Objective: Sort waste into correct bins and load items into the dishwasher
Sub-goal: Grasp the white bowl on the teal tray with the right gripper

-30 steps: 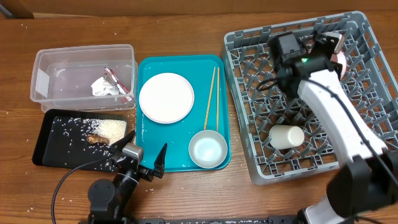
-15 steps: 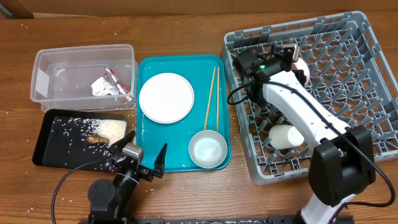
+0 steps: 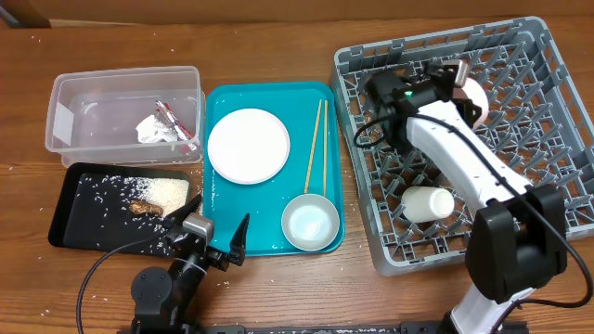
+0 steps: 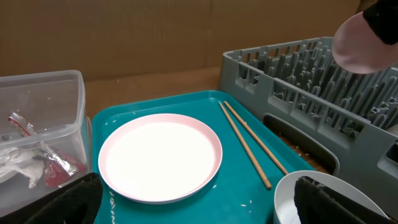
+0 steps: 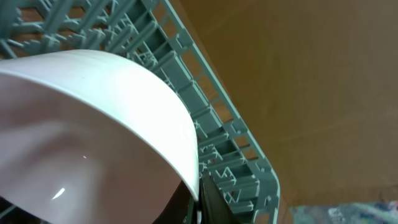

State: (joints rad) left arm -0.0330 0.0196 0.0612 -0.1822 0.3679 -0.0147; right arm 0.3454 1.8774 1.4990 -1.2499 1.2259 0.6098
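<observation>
My right fingers (image 3: 459,82) grip a white bowl (image 3: 476,97), tilted on edge over the far part of the grey rack (image 3: 548,139). White cup (image 3: 428,203) lies on its side in the rack. My left fingers (image 3: 219,239) spread wide at the near edge of the teal tray (image 3: 269,100). On the tray: plate (image 3: 248,146), chopsticks (image 3: 316,144), second bowl (image 3: 310,224).

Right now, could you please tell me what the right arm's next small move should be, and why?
Probably lower the bowl between the pegs, then open. The right end effector pinches the bowl's rim, and the bowl hangs tilted above the rack, well apart from the cup lying in it.
</observation>
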